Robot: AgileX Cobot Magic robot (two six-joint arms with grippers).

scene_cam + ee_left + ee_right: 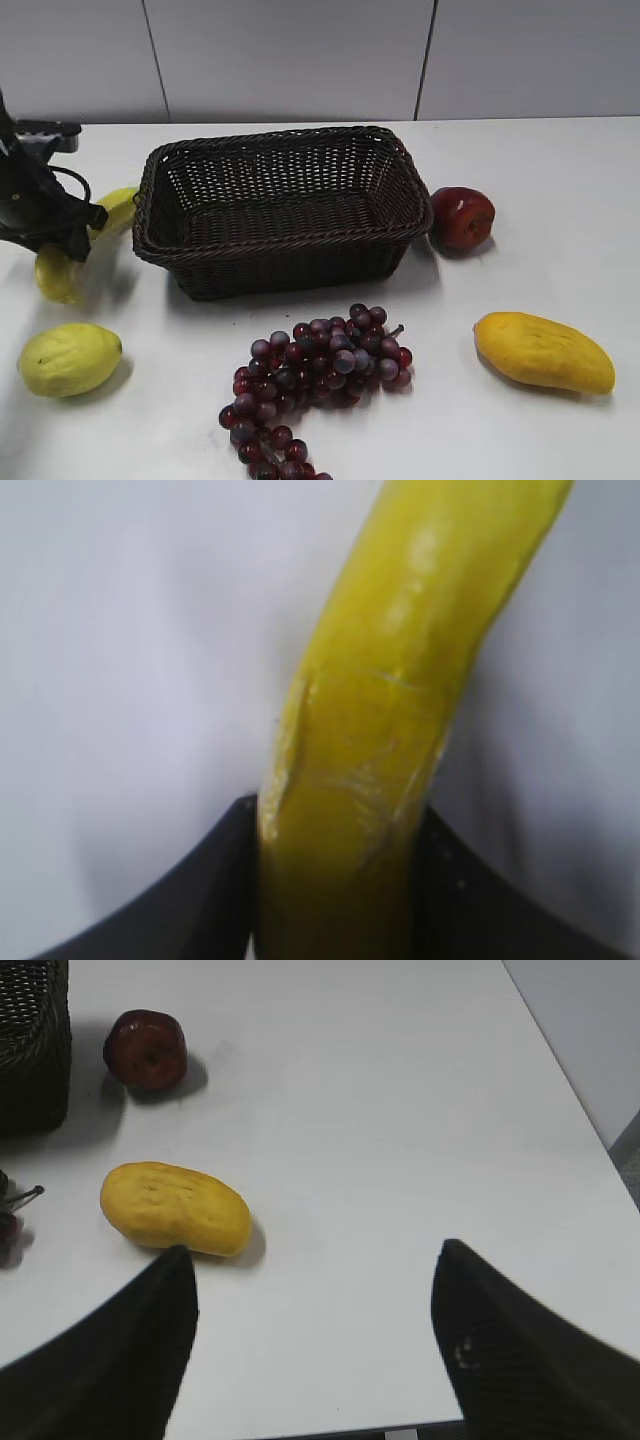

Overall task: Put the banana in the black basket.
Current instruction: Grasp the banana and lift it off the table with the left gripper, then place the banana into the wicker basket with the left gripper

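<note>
Now L hand (335, 880) clamped round banana (400, 710), R hand (315, 1300) spread wide

Basket (283, 210) at table (560, 200) centre; banana (62, 270) left of it, lemon (69, 358) before that; grapes (318, 372) in front; apple (462, 217) right; mango (543, 351) front right.

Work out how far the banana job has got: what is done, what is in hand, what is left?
Done: the left tool has closed on the banana, its fingers pressed to both sides. In hand: the banana sits at the basket's left, outside it, under the arm; whether it has left the table is unclear. Left: carry it over the rim and let go, as the basket holds nothing. The right tool is open over bare table, idle.
</note>
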